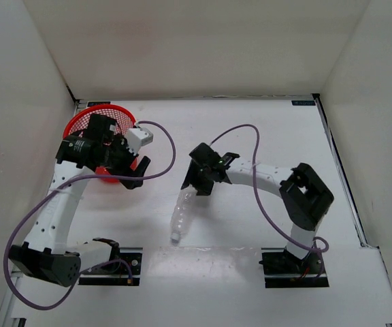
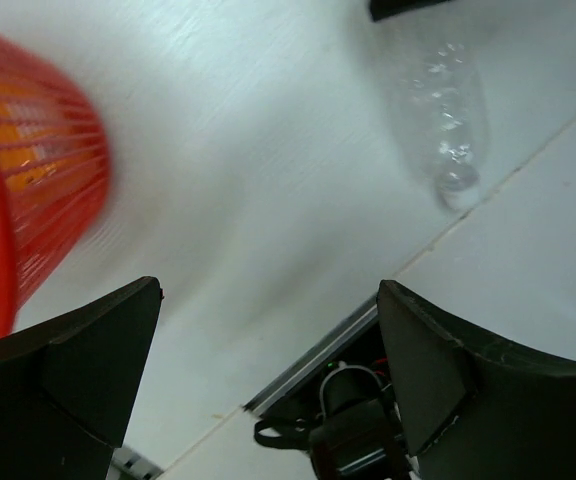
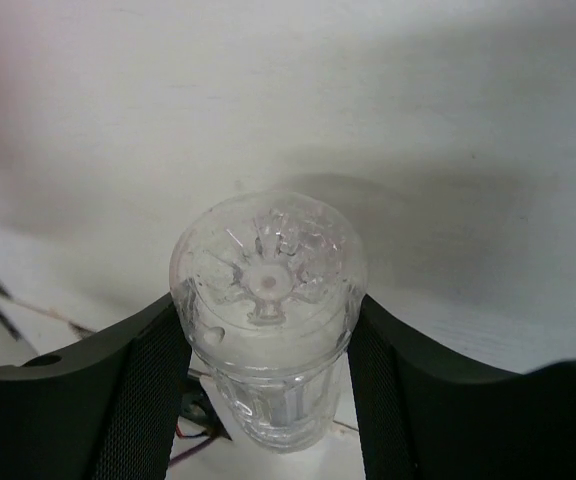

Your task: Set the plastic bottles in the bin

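One crinkled bottle (image 3: pixel 268 265) is clamped (base end) in right gripper (image 3: pixel 266 325); left gripper (image 2: pixel 268 300) gapes near bin (image 2: pixel 38 190).

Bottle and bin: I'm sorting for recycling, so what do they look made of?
Bottle: thin clear plastic, glossy. You can see through it, the walls are crinkled, and the base has moulded petals. Bin: red plastic by the look, an open mesh of thin ribs. Blur hides its finish.

From overhead, the left arm (image 1: pixel 80 151) hides the near side of the red bin (image 1: pixel 87 121), and the right gripper (image 1: pixel 197 185) covers one end of the crinkled bottle (image 1: pixel 180 216). At the left wrist, the bin is blurred and cropped at the view's edge; orange shapes (image 2: pixel 13 150) behind its mesh are indistinct.
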Controlling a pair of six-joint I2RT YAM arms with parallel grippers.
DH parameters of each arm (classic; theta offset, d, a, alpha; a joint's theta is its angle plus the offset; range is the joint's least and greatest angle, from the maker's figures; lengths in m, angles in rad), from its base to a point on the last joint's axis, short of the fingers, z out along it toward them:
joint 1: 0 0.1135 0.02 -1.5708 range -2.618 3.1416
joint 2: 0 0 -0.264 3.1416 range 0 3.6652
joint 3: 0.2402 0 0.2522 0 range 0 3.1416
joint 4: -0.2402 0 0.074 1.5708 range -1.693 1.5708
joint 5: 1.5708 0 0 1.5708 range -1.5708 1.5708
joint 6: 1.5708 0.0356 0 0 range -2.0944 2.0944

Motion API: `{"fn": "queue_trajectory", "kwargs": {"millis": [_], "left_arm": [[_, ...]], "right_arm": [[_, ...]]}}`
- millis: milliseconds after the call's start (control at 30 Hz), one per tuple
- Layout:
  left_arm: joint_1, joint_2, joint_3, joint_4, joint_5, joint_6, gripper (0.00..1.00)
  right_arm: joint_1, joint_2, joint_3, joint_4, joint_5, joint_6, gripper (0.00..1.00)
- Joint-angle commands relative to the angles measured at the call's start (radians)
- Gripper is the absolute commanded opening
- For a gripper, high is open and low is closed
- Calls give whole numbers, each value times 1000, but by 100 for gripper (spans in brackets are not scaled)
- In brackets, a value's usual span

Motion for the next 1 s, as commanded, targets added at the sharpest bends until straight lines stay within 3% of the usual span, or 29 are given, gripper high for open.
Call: {"fn": "queue_trajectory", "kwargs": {"millis": [0, 200, 433, 633, 967], "left_arm": [[-29, 16, -3, -12, 162, -15, 100], [-67, 88, 30, -12, 184, -15, 100], [-90, 140, 150, -22, 260, -35, 100], [-90, 158, 194, 22, 231, -64, 100], [-90, 177, 136, 62, 259, -75, 100]], "right_arm": [[-58, -152, -78, 317, -33, -228, 0], [-144, -201, -94, 532, -263, -239, 0], [-144, -288, -106, 776, -190, -121, 0], [-133, -288, -72, 807, -188, -9, 0], [-102, -279, -94, 913, -213, 137, 0]]}}
